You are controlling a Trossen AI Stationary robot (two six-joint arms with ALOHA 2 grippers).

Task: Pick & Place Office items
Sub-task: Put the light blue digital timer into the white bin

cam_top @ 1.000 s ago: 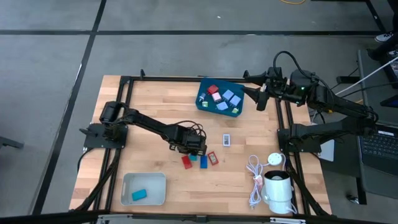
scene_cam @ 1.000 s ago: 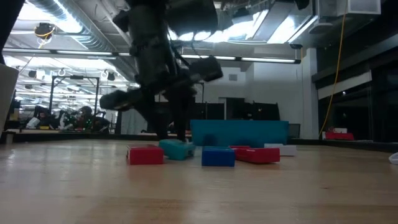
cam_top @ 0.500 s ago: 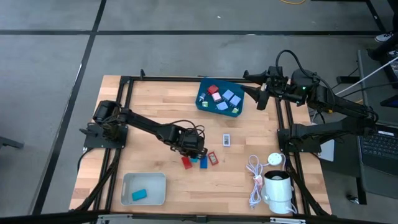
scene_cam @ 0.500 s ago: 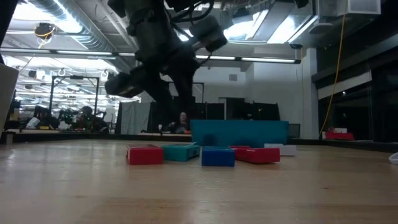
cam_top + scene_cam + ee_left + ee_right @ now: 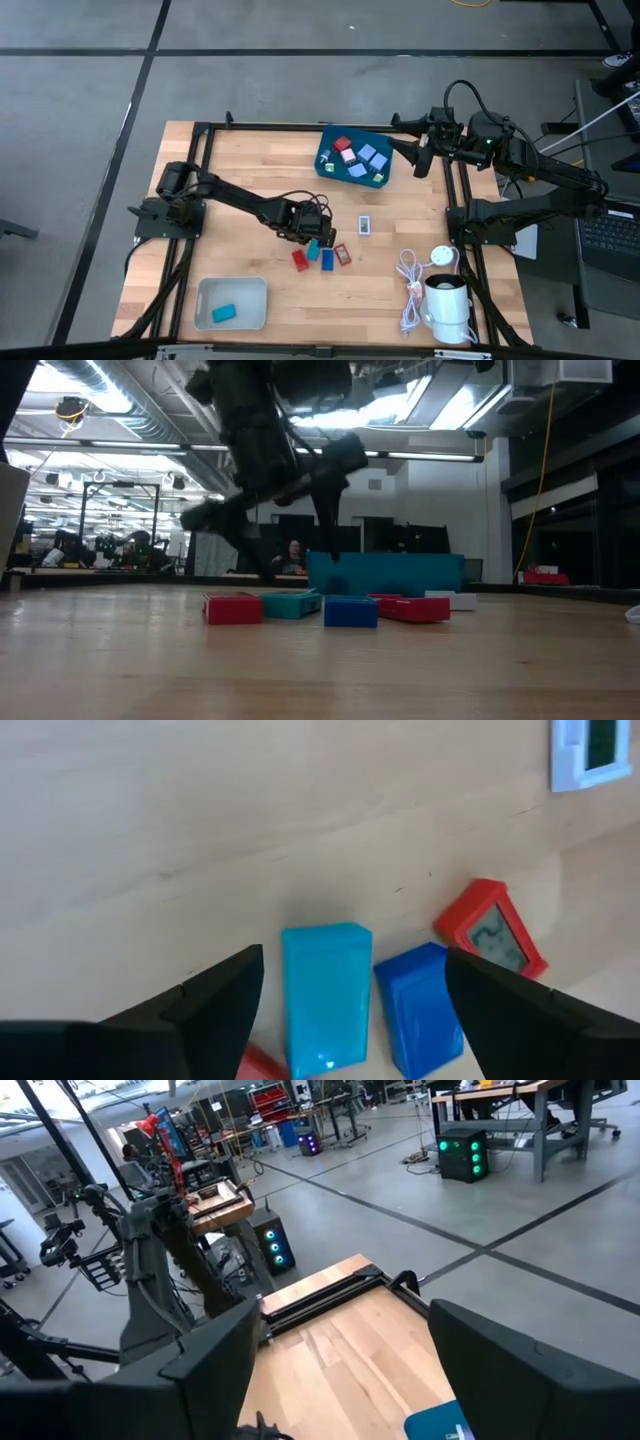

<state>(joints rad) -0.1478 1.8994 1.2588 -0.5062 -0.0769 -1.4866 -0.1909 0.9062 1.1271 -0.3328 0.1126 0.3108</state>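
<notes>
1. Release, or a failed pinch, is my reading of the last second. In the low view the teal piece (image 5: 292,604) had sat slightly raised between the lowered fingers, and it now lay flat on the tabletop (image 5: 240,170) with the claw lifted off it.
2. The left claw (image 5: 315,233) hovered just above the cluster near the middle of the tabletop. Its fingers were spread wide and held nothing. In its wrist view the teal piece (image 5: 325,995) lay straight ahead between them.
3. For the task, this meant the teal piece was not yet picked; it needed a fresh descent.
4. The teal piece was crowded. The blue piece (image 5: 327,260) lay just beside it toward 5 o'clock, the red block (image 5: 299,261) toward 7 o'clock and the red clock-faced piece (image 5: 343,255) toward 4 o'clock (the gap to the blue one looked very thin).
5. Bare wood lay open toward 12 and 9 o'clock of the cluster, which gave room to lift.
6. The white bin (image 5: 205,300) sat at the 7 o'clock corner with one teal item inside. The teal tray (image 5: 325,165) of pieces sat at 12 o'clock.
7. The right claw (image 5: 421,163) waited, spread and empty, off the 1 o'clock edge.
</notes>
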